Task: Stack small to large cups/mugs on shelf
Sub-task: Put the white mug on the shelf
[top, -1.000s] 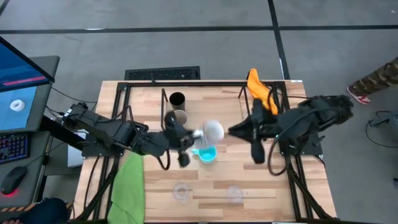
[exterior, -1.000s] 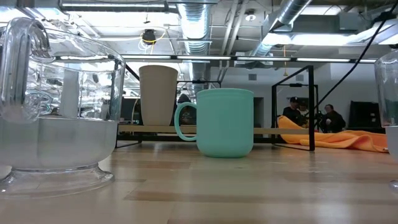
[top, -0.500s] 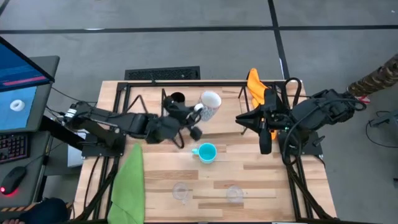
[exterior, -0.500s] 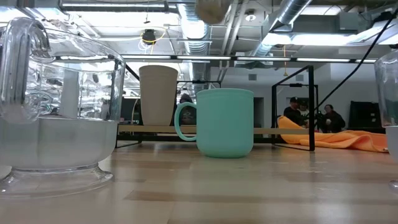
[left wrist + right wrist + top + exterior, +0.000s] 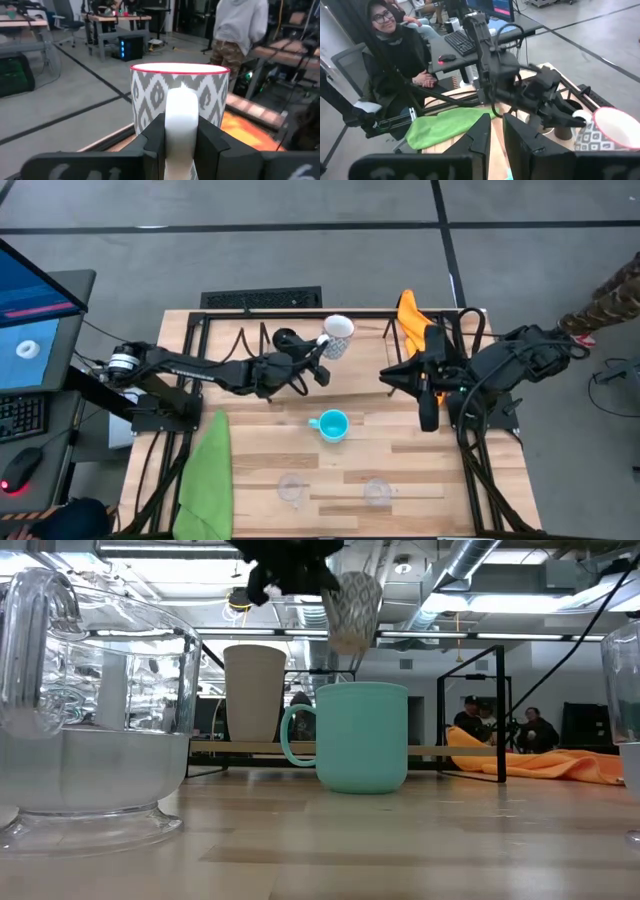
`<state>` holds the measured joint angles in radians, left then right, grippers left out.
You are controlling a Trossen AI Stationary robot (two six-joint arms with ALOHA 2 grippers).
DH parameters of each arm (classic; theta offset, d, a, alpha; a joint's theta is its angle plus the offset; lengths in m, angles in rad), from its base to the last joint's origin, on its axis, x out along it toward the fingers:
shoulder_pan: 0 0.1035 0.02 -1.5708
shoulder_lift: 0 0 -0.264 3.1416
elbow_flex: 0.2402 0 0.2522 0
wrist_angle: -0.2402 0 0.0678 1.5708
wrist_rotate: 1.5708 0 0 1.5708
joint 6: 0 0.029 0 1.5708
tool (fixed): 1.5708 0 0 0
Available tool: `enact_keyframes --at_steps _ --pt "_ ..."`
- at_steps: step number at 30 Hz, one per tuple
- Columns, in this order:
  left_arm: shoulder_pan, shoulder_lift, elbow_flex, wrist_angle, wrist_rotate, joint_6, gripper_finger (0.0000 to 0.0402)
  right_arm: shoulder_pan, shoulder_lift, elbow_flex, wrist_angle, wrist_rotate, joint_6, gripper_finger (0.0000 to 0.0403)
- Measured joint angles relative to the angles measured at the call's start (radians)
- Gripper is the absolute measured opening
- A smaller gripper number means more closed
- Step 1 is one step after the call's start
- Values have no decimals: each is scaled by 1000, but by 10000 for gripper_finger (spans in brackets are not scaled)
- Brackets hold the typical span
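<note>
My left gripper (image 5: 320, 363) is shut on a white mug with a grey pattern and red rim (image 5: 337, 338), held high over the shelf (image 5: 370, 345); the mug also shows in the low view (image 5: 352, 605). A black cup (image 5: 285, 338) and a grey-beige cup (image 5: 254, 693) stand on the shelf board. A bright blue mug (image 5: 331, 425) stands on the tabletop. Two clear glasses (image 5: 291, 488) (image 5: 377, 492) stand near the front edge. My right gripper (image 5: 428, 416) is slightly open and empty, right of the blue mug. My left gripper pinches the white mug's handle (image 5: 181, 120) between its two fingers, one finger on each flat side of the loop. The fingers come about level from the table's left. The mug is lifted clear above the shelf, mouth up and slightly tilted.
An orange cloth (image 5: 418, 325) lies on the table, right of the shelf. A green cloth (image 5: 207, 475) hangs over the table's left front. The shelf's black wire uprights (image 5: 500, 710) stand at its ends. A seated person (image 5: 400, 55) is beyond the table's left side.
My left gripper has carried the white mug from beside the blue mug toward the table's far edge, over the shelf, and the mug has turned mouth-up. My right gripper has drawn back a little toward the table's right edge.
</note>
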<state>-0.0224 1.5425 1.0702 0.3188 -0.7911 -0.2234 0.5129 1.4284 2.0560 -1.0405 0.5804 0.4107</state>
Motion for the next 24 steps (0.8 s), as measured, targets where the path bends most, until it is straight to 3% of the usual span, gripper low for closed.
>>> enact_keyframes --at_steps 4,6,9,14,18,24 --pt "-16 37 -24 28 5 6 52 -7 36 0 -71 34 15 72" --pt "-42 36 -26 27 13 26 52 -35 64 0 -170 87 68 72" --pt "-95 21 -21 46 -13 74 52 -118 96 -2 -358 74 145 72" --pt "-164 13 -21 51 -165 144 52 -262 87 -2 -327 -50 59 101" --pt "-191 13 -21 50 -167 144 52 -405 55 0 -267 -166 -29 147" --pt "-213 13 -21 66 -219 168 52 -596 94 -41 -208 -444 -93 213"
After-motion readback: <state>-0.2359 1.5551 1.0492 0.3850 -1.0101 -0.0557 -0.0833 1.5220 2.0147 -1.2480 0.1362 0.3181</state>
